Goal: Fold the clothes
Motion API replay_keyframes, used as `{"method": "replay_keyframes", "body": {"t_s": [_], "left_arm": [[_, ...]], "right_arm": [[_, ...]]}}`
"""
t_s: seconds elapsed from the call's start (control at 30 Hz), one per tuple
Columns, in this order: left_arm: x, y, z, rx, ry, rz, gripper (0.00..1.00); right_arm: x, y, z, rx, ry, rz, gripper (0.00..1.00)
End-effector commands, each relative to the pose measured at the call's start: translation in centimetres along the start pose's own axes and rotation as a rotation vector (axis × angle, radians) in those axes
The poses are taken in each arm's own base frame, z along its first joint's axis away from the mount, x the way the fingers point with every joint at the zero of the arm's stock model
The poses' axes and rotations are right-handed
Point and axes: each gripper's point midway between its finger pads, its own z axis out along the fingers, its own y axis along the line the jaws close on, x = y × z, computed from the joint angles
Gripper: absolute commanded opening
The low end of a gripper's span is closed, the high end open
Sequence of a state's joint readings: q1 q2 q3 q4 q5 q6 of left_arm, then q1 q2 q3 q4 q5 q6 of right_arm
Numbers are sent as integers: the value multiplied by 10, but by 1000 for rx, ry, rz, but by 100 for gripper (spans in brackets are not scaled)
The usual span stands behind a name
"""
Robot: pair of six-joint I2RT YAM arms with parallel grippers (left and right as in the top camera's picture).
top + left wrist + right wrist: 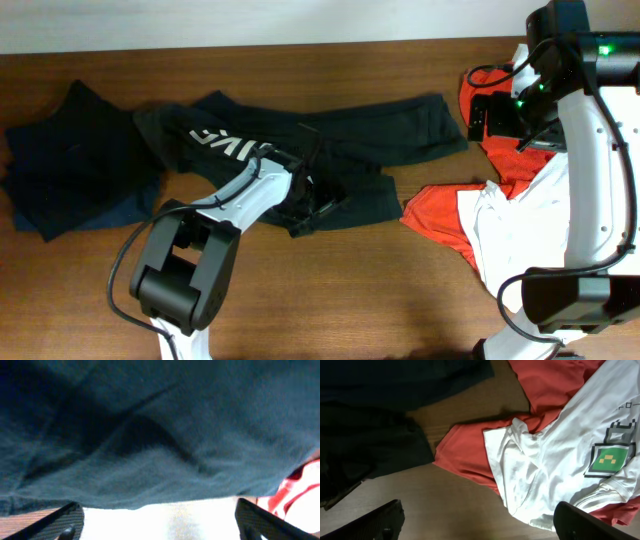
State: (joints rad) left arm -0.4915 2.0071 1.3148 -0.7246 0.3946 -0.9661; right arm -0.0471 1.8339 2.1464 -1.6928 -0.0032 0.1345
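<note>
One rumpled dark shirt [340, 135] underlies the spread left end effector [318, 203]; right end effector [481, 522] also spread.

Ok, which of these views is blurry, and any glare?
Left wrist: blurred, the dark garment sits too close to the lens. Right wrist: sharp on the white T-shirt. Overhead: evenly lit, no strong glare.

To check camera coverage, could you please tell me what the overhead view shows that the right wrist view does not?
Overhead only: the navy garment at far left, white lettering on the dark shirt, the left arm and right arm. Right wrist only: the green pixel print on the white shirt, its own open fingers. Both: white shirt, orange garment, dark shirt, wooden table.
</note>
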Motion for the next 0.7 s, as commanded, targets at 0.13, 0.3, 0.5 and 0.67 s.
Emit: {"method": "replay_keyframes", "body": {"t_s": [0.13, 0.3, 0.5, 0.67], "left_arm": [[-19, 43, 11, -190, -96, -82, 43], [-29, 60, 5, -259, -145, -103, 25], [-31, 97, -11, -342, -69, -80, 0], [-39, 133, -32, -432, -34, -48, 0]], "right_arm": [[0, -5, 1, 18, 8, 7, 99], [0, -5, 1, 18, 8, 7, 99], [0, -5, 2, 19, 7, 8, 99], [0, -5, 2, 20, 8, 8, 99]]}}
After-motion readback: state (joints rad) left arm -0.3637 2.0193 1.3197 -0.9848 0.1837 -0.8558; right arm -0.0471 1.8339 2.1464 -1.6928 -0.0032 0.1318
